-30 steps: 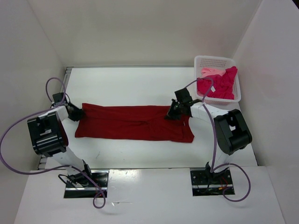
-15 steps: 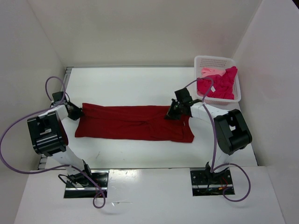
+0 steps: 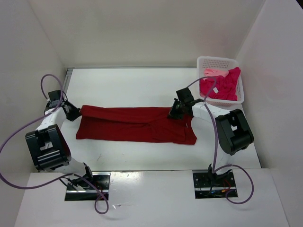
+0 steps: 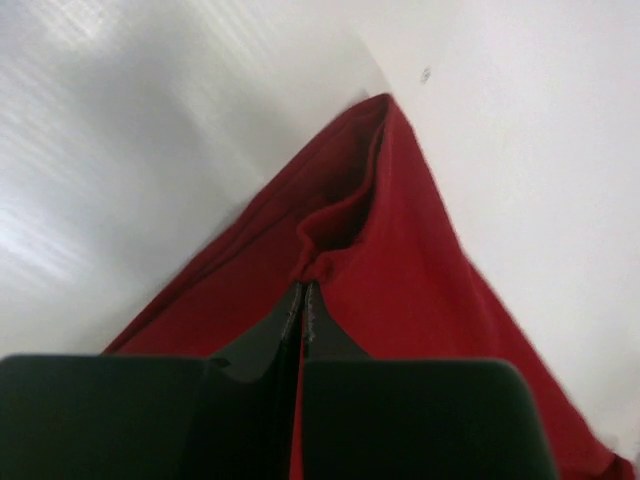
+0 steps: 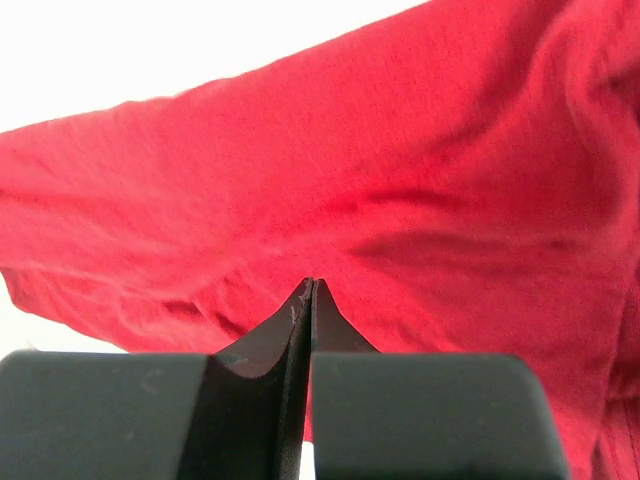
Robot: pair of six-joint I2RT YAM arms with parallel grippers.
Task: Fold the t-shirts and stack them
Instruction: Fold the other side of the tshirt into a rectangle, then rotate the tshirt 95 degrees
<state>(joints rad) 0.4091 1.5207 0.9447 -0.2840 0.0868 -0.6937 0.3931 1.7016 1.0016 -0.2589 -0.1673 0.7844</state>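
Note:
A dark red t-shirt (image 3: pixel 135 124) lies folded into a long band across the table. My left gripper (image 3: pixel 78 112) is shut on its far left corner, and the cloth (image 4: pixel 400 260) bunches at the tips of the left gripper (image 4: pixel 304 288) and rises a little off the table. My right gripper (image 3: pixel 173 112) is shut over the shirt, inward of its far edge near the right end; in the right wrist view the red cloth (image 5: pixel 380 180) fills the frame beyond the closed right gripper (image 5: pixel 309 283). Magenta (image 3: pixel 222 85) and pale pink (image 3: pixel 211 73) t-shirts lie in the basket.
A white perforated basket (image 3: pixel 212 61) stands at the far right corner of the table. White walls close in the table on the left, back and right. Purple cables loop from both arms.
My left gripper has closed on the shirt's left corner and pulled it up and slightly to the far left. The right gripper has stayed shut over the cloth, nearly still.

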